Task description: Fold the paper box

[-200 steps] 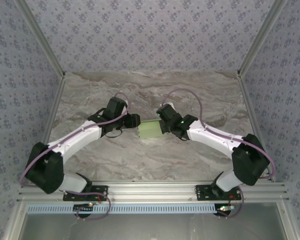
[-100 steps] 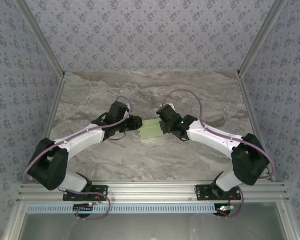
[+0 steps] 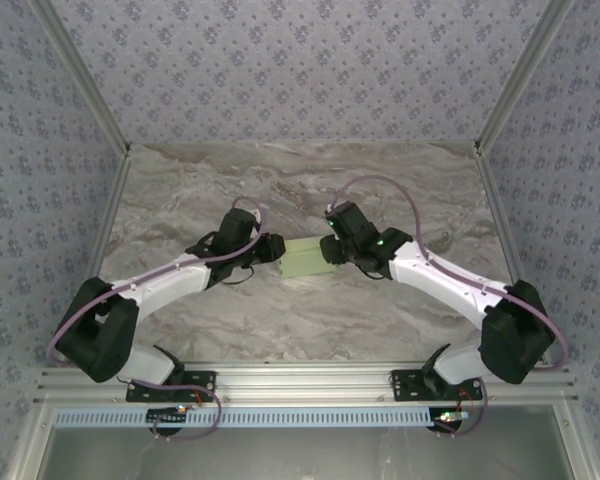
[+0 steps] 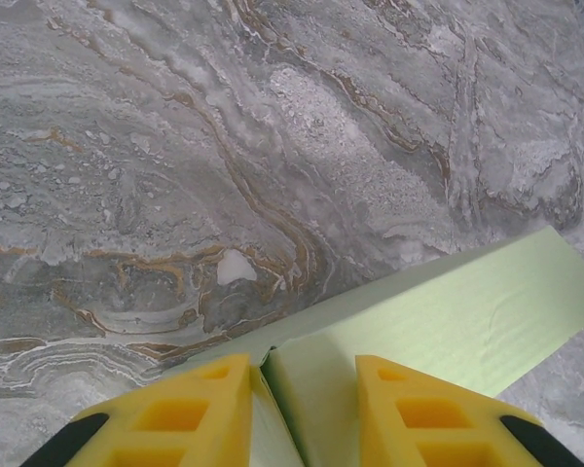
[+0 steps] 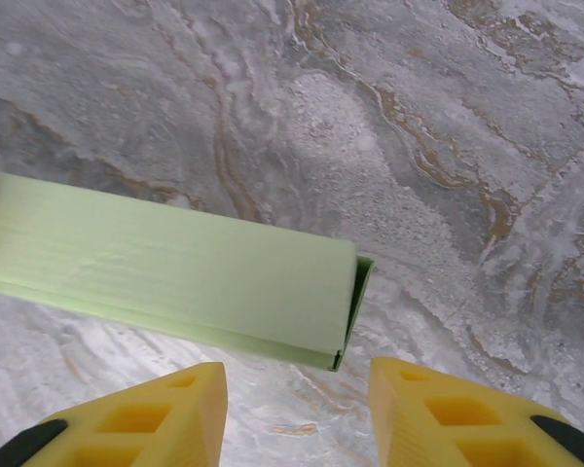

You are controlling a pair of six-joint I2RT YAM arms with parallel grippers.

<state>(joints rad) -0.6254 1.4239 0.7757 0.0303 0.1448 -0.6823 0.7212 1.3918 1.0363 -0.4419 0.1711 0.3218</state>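
The paper box lies on the tabletop between both tools. The left tool straddles its near end, but the pads are cut off at the view's lower edge, so whether it is clamped I cannot tell. The right tool has its jaws apart, with the box just beyond its fingertips.

A marble-patterned tabletop, grey with tan and white veins, spreads across the middle of the overhead view. The two close views show the same veining in finer detail. Walls papered in a small blue-grey floral print close it in at the back and on both sides. Silver metal posts slant up from the far corners. Along the near edge runs a ribbed aluminium rail — just below it lies a pale slotted strip, then a dull grey panel.
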